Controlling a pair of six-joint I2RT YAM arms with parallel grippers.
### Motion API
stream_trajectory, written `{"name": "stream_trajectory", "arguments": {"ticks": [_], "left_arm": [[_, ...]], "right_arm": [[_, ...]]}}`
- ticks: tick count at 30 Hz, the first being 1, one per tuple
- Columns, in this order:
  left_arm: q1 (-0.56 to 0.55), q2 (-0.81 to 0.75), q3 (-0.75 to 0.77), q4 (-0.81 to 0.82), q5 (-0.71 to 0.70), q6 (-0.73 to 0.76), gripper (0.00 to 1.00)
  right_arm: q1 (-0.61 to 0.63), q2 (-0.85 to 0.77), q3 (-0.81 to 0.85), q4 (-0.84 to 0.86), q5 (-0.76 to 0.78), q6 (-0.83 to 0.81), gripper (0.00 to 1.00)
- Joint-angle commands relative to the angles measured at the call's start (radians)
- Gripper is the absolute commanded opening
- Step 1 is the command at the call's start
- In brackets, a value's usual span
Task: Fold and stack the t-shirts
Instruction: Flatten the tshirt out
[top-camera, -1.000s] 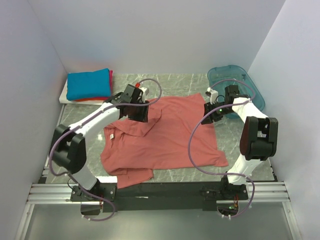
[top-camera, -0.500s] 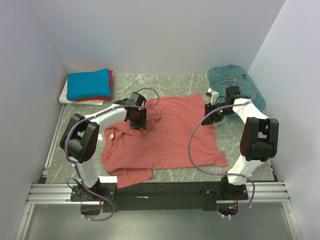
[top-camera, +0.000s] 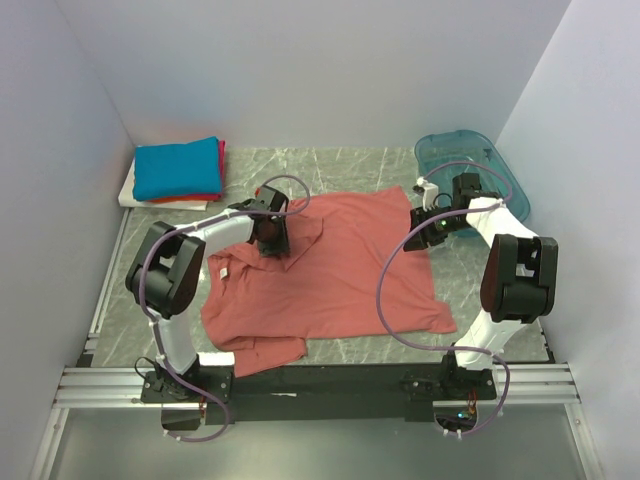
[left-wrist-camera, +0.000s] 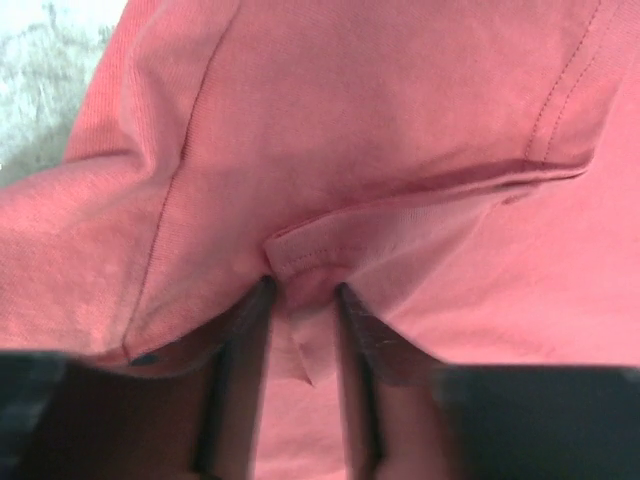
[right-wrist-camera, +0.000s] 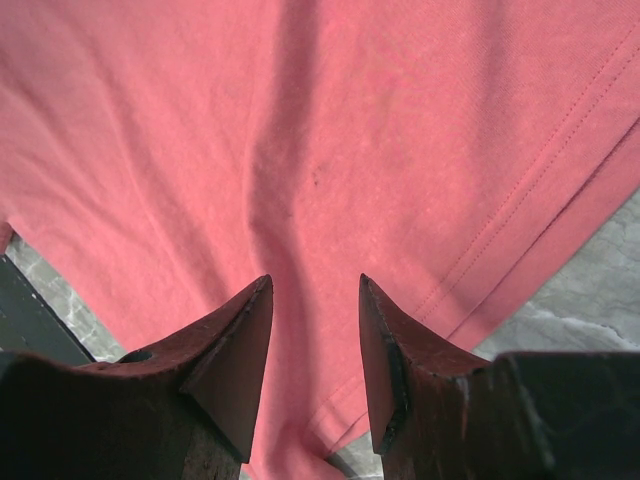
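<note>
The salmon-pink t-shirt lies spread on the marble table, its upper left sleeve folded inward. My left gripper sits on that folded part. In the left wrist view the gripper is closing on a small ridge of the shirt's hemmed edge. My right gripper is over the shirt's upper right edge. In the right wrist view it is open, its fingertips just above the cloth near the stitched hem. Folded blue, red and white t-shirts are stacked at the back left.
A translucent teal plastic bin stands at the back right, just behind the right arm. White walls close in the left, back and right. A metal rail runs along the near edge by the arm bases.
My left gripper has moved a little toward the near side over the folded sleeve, and its arm has swung inward. The right arm has hardly moved.
</note>
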Motion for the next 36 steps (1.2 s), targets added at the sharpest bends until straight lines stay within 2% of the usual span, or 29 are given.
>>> {"name": "stream_trajectory", "arguments": {"ticks": [1, 4, 7, 14, 19, 31, 36], "left_arm": [[0.001, 0.014, -0.010, 0.048, -0.006, -0.015, 0.34], [0.001, -0.009, -0.026, 0.058, -0.006, -0.014, 0.23], [0.001, -0.044, -0.030, 0.057, -0.012, -0.009, 0.16], [0.001, -0.089, 0.005, 0.011, -0.006, 0.028, 0.18], [0.006, -0.084, 0.011, -0.003, -0.006, 0.052, 0.30], [0.030, 0.014, 0.049, 0.000, 0.042, 0.066, 0.32], [0.030, 0.003, 0.049, 0.012, 0.051, 0.060, 0.26]], "right_arm": [[-0.012, -0.035, -0.001, -0.001, -0.022, -0.018, 0.47], [-0.014, -0.034, 0.001, -0.003, -0.023, -0.019, 0.47], [-0.014, -0.029, 0.001, -0.004, -0.023, -0.019, 0.47], [-0.014, -0.031, 0.005, -0.011, -0.025, -0.019, 0.47], [-0.015, -0.031, 0.007, -0.012, -0.026, -0.019, 0.47], [-0.014, -0.031, 0.010, -0.015, -0.029, -0.021, 0.47], [-0.014, -0.029, 0.011, -0.018, -0.026, -0.024, 0.47]]}}
